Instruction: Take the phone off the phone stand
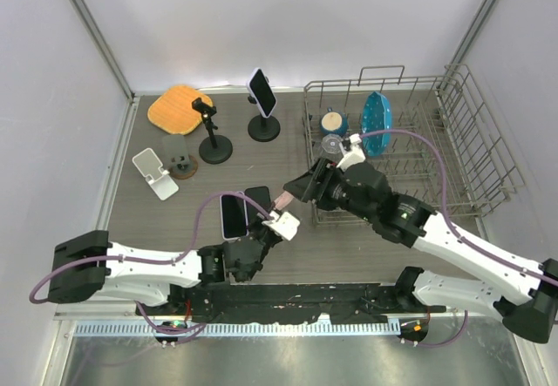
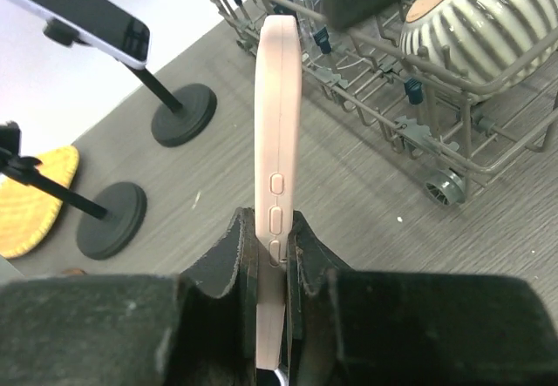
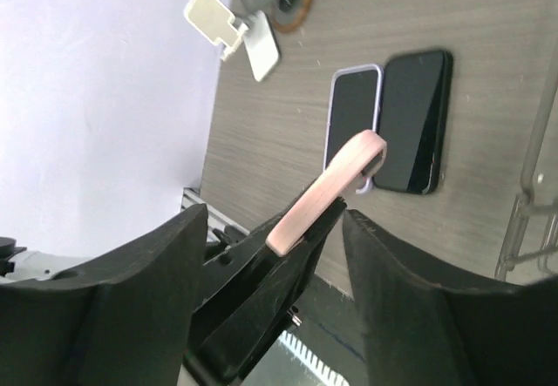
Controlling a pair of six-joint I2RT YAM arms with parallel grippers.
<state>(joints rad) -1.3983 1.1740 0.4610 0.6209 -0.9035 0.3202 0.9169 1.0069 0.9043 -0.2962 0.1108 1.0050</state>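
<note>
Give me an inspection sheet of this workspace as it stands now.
Surface: grey wood-grain table, no spills seen.
Job's things: pink phone held off the table; another phone sits on a black stand; second black stand and white folding stand are empty.
Clutter: white-edged phone and black phone lying flat side by side; orange mat; dish rack holding crockery.
Grippers: left gripper shut on the pink phone; right gripper open, close by it.
Cables: purple cable loops across the rack; left arm's cable arcs above the table.
Surroundings: white walls, metal posts; no people seen.
</note>
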